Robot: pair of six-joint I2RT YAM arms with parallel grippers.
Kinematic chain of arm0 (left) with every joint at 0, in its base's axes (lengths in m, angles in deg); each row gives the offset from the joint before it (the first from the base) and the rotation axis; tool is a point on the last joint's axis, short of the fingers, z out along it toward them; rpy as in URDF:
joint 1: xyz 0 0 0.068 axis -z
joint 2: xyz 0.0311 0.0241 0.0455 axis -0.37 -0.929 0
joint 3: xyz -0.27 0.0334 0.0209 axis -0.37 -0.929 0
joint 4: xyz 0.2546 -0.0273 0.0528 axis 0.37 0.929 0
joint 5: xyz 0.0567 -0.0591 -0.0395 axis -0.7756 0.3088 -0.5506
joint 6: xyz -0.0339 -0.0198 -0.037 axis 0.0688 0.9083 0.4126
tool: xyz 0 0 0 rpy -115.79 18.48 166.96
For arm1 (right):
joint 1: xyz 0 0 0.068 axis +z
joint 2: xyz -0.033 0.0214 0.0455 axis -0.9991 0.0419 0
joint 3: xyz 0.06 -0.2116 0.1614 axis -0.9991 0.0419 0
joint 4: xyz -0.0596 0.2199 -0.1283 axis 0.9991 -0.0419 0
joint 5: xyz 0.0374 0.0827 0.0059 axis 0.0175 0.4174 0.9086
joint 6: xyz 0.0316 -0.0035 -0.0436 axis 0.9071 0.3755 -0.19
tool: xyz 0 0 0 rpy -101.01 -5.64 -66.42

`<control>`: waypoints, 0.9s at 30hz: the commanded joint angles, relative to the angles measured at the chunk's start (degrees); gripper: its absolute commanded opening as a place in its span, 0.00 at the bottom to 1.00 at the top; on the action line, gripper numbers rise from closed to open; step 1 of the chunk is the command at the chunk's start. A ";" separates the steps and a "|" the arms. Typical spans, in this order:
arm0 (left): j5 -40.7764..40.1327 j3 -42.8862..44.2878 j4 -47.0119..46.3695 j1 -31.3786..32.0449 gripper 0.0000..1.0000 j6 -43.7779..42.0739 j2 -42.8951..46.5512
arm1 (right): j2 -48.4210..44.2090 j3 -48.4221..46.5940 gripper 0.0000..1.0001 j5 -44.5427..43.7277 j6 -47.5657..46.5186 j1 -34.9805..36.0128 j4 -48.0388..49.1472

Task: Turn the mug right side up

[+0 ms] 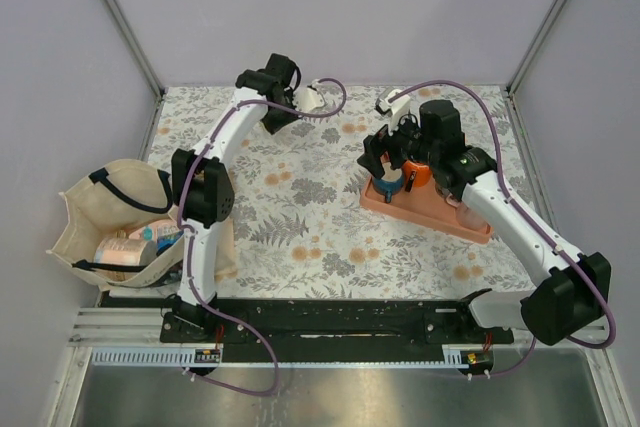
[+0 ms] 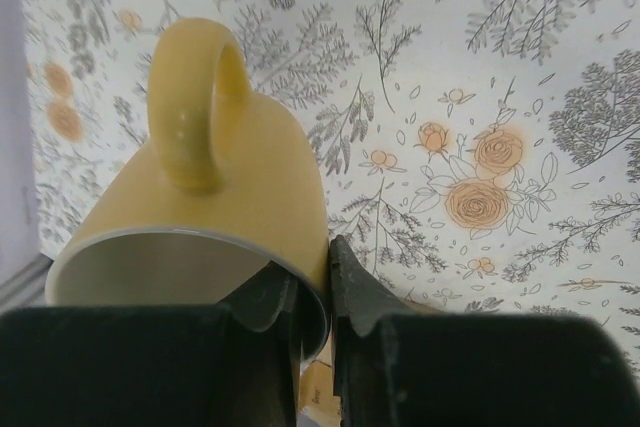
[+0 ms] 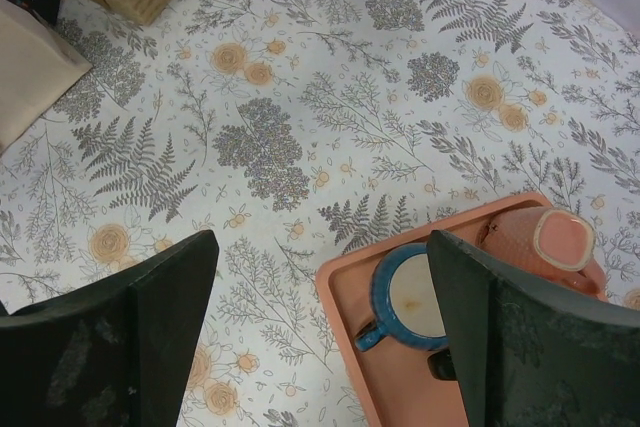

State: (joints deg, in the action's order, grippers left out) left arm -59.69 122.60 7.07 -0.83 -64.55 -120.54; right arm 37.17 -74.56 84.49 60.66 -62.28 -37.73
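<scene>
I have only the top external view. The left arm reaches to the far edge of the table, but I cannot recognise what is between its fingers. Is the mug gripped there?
Observer: Yes. The left wrist view shows the left gripper shut on the rim of a yellow mug, one finger inside and one outside.
Operator: Where is the handle?
Observer: The handle points to the top of that view, and the mug's mouth faces the camera.
Operator: Is the right gripper free?
Observer: Yes. In the right wrist view the right gripper is open and holds nothing. It is above the corner of a tray that carries a blue cup.
</scene>
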 commanded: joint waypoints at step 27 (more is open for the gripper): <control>3.79 7.62 4.65 -8.05 0.00 36.56 -8.34 | 2.32 -13.40 0.93 -4.14 -4.58 -0.27 -22.08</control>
State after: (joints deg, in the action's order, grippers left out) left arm -58.57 125.79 13.91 -8.83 -30.17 -128.89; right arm 38.98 -85.31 81.06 55.91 -62.37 -57.60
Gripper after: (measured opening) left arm 0.138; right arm 0.933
